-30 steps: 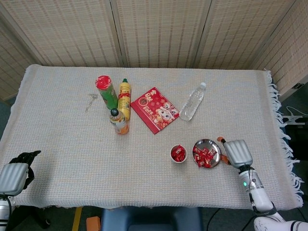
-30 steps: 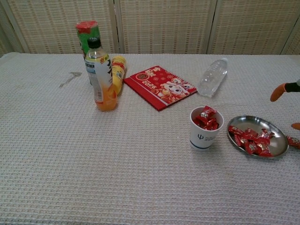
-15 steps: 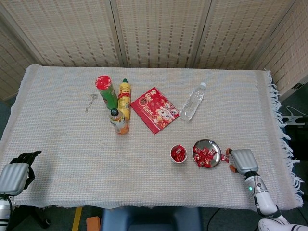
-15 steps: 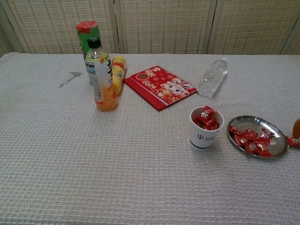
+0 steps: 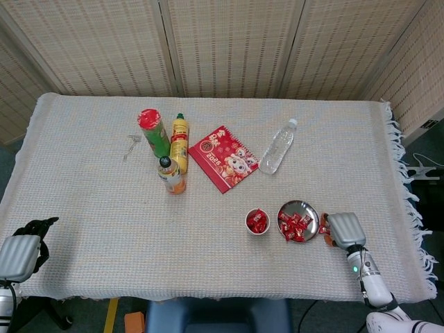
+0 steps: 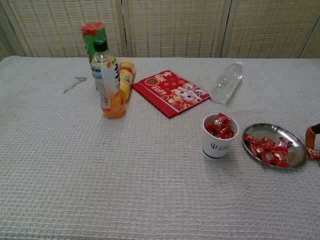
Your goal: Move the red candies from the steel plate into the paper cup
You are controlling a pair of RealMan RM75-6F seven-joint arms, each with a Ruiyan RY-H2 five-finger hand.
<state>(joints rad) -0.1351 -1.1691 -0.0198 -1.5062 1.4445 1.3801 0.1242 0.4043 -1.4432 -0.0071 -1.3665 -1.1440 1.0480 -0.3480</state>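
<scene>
Just beside the steel plate [image 5: 298,220], the robot's right hand [image 5: 345,229] rests low on the cloth-covered bench [image 5: 97,208], at the plate's outer edge, with the paper cup [image 5: 257,222] on the plate's far side from it. One red candy [image 6: 314,153] lies off the plate on the cloth, right at the orange-tipped fingers [image 6: 310,136]; whether those fingers are touching or pinching it cannot be told, since only their tips enter the chest view and the head view shows the hand from its back. The remaining red candies [image 6: 267,149] lie heaped on the plate, on the cup side of the fingers, so any carry must pass over the plate to reach the cup. The right hand is by far the nearer; the left hand [image 5: 23,250] hangs at the bench's opposite front corner, well apart from everything, its dark fingers curled loosely with nothing in them. The cup already holds a mound of candies [image 6: 220,126] reaching above its rim.

By count: one plate, one cup, one stray candy; those piled on the plate and in the cup overlap too much to number. Elsewhere on the bench stand a green canister [image 5: 152,132], a yellow bottle [image 5: 180,142] and an orange drink bottle [image 5: 171,175], with one red booklet [image 5: 225,157], one clear bottle [image 5: 277,146] on its side, and a small metal clip [image 5: 131,145].
</scene>
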